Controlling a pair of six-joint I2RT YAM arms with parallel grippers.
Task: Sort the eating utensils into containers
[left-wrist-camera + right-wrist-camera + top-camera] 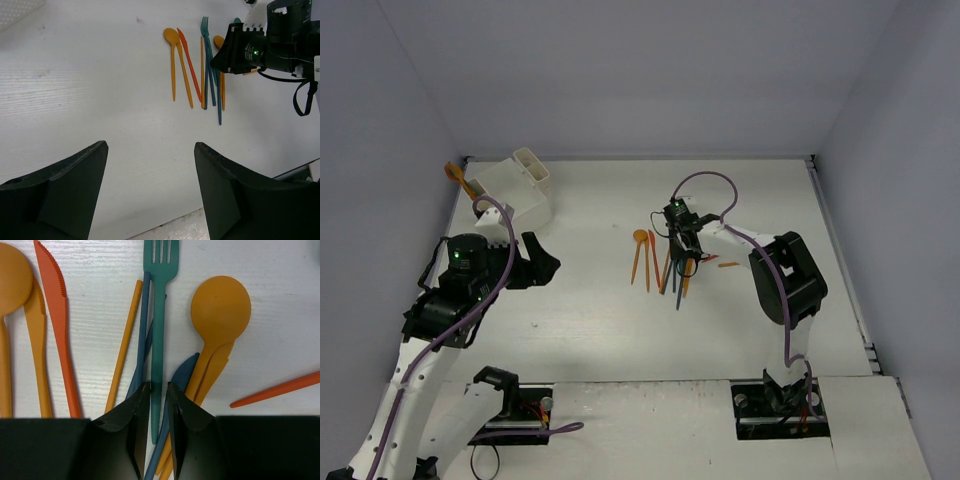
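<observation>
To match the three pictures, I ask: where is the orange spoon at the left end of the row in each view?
Top external: orange spoon, centre of the picture.
Left wrist: top centre.
Right wrist: upper left corner, cut by the edge.
Shared landmark: red knife, to its right.

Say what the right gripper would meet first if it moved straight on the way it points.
Probably the teal plastic fork: its handle lies in the narrow gap of the right gripper, with the white table beneath. Depth is unclear from the wrist view.
</observation>
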